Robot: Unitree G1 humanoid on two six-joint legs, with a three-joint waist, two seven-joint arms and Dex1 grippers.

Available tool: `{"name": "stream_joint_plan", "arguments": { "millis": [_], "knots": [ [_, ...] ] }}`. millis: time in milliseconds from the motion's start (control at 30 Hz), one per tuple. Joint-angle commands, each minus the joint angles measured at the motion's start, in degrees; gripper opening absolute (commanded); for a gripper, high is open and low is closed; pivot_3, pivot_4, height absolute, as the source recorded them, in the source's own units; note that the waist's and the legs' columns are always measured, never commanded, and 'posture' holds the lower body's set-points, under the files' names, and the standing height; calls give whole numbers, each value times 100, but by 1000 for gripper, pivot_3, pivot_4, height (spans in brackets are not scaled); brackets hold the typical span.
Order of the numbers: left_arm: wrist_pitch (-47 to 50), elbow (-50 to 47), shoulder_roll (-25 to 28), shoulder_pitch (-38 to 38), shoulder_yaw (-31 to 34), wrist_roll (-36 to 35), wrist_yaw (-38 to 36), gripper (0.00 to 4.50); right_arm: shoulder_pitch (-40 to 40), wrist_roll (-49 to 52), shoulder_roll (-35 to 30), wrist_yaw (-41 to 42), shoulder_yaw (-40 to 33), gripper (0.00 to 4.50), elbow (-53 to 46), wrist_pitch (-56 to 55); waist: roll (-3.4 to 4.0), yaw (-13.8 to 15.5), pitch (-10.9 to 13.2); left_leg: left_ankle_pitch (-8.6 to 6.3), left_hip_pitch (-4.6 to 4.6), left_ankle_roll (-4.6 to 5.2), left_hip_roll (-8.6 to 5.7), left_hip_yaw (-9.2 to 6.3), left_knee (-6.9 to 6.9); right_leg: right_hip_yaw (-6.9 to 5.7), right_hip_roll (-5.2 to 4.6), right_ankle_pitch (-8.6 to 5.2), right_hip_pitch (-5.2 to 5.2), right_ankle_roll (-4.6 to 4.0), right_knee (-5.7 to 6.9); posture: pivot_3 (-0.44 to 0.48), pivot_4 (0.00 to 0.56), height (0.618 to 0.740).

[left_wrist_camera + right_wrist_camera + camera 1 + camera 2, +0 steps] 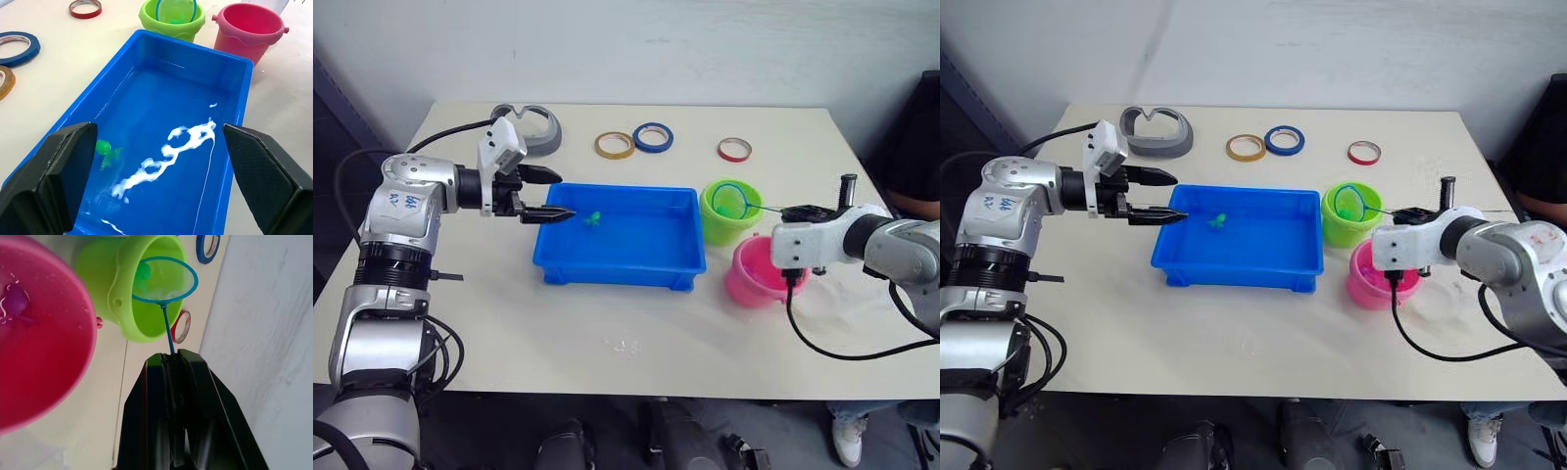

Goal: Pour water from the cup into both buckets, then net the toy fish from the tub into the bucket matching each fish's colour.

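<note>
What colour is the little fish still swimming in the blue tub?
Green. The toy fish in the tub shows best in the left wrist view.

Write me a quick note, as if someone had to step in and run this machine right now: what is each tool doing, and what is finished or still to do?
Right tool: shut on the light blue hoop net, hoop over the lime green plastic bucket.
Left tool: open, at the left end of the shallow blue plastic tub, holding nothing.
Done: a purple toy fish lies in the wet bright pink plastic bucket. Something green shows in the net; it may be a fish.
Left: one green toy fish in the tub's water, to go into the green bucket.
</note>
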Motion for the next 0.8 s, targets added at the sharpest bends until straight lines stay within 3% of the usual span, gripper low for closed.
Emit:
{"name": "stream_joint_plan", "arguments": {
  "millis": [33,233,467,633,800],
  "knots": [
    [-110,1,7,-195,39,37,-27,4462,-21,-552,-64,-324,-309,0,-3,-411,0,-8,0,0,1,0,0,1,0,1,0,0,0,0,2,0,150,738],
    [-122,24,14,-207,42,55,-51,4462,-116,-1056,63,-584,-380,0,186,-769,0,-4,0,1,2,-2,0,2,0,1,1,0,0,0,2,0,150,738],
    [-95,6,29,-195,52,61,-60,4462,-31,-953,267,-344,-555,0,162,-681,0,-6,0,1,3,-2,0,2,0,1,1,0,0,0,5,0,150,738],
    [-95,38,209,-130,146,95,-7,4462,-783,335,1003,717,-951,0,-183,807,3,-32,2,2,8,-3,0,4,7,3,2,0,1,0,16,0,150,738],
    [-174,193,610,-50,304,186,101,4462,-1558,1205,1751,1303,-774,0,-442,2149,6,-29,3,6,14,-11,7,-1,6,0,8,0,1,-1,25,0,150,738]
  ]
}}
